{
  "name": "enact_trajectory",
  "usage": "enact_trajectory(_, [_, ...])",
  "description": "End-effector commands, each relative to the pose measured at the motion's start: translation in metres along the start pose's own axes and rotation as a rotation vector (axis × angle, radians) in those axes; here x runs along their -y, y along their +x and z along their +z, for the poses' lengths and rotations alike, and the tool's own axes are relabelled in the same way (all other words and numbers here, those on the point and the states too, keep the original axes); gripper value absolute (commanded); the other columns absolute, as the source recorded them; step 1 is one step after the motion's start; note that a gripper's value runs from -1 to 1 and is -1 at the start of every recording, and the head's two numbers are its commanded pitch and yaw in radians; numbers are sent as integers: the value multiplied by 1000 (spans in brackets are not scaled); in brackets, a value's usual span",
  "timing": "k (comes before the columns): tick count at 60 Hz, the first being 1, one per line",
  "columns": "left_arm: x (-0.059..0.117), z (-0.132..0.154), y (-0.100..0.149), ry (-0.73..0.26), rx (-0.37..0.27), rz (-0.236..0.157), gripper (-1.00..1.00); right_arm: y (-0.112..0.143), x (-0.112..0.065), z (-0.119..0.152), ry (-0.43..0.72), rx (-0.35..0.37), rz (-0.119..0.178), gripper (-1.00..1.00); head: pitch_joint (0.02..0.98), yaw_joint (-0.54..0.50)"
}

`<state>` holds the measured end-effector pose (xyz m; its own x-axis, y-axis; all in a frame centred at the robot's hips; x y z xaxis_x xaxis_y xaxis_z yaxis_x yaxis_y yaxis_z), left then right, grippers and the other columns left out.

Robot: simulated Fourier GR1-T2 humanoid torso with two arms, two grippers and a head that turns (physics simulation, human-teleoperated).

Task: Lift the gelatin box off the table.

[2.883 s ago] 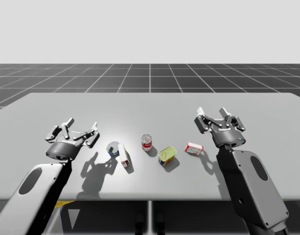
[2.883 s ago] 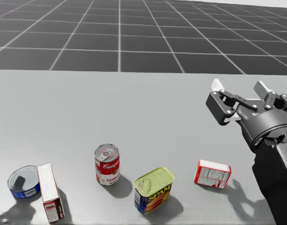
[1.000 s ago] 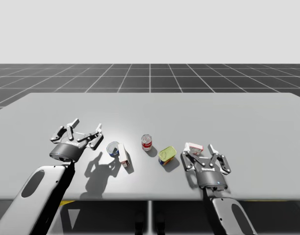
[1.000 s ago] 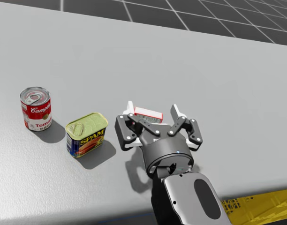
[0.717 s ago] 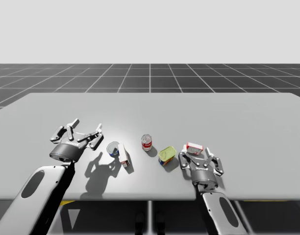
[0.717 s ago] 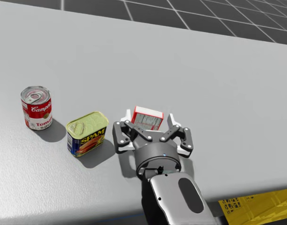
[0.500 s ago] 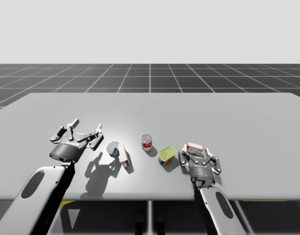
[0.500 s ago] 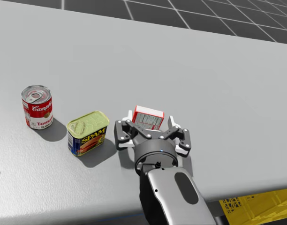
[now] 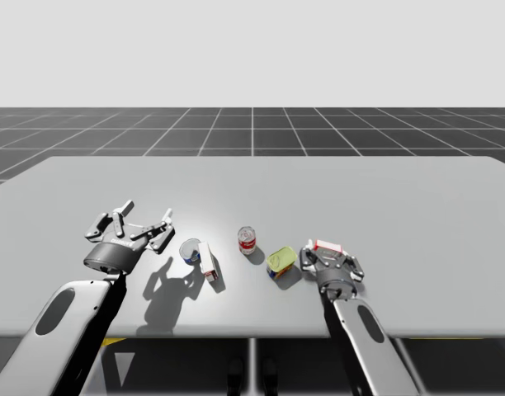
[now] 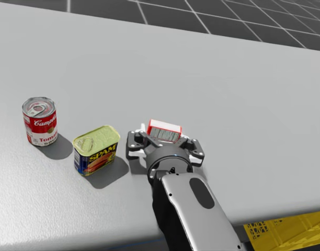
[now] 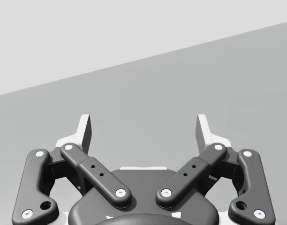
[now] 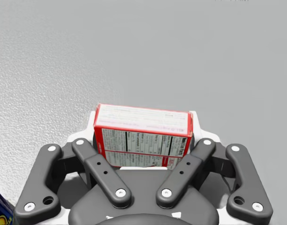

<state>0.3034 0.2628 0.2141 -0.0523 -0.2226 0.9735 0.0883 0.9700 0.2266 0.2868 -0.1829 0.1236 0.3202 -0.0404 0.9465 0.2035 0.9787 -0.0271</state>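
R gripper (image 12: 146,121) pinches small red-white cardboard gelatin box (image 12: 142,136) by both ends, near right, for lifting; L gripper (image 11: 143,129) wide open, empty.

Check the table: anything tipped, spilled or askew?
Nothing stands out. The small red-and-white gelatin box sits between my right arm's jaws, gripped at both ends. The red-and-white round can and the yellow-topped blue rectangular can stand upright; nothing is spilled.
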Motion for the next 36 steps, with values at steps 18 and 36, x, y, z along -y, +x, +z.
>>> enact_trajectory(18, [2,0,0,-2,0,-2,-1000,-8,1,0,-5,-45,-9,1000,718,-368])
enact_trajectory(36, [3,1,0,-1,-2,-2,-1000,-9,2,0,6,-29,-5,1000,512,-380])
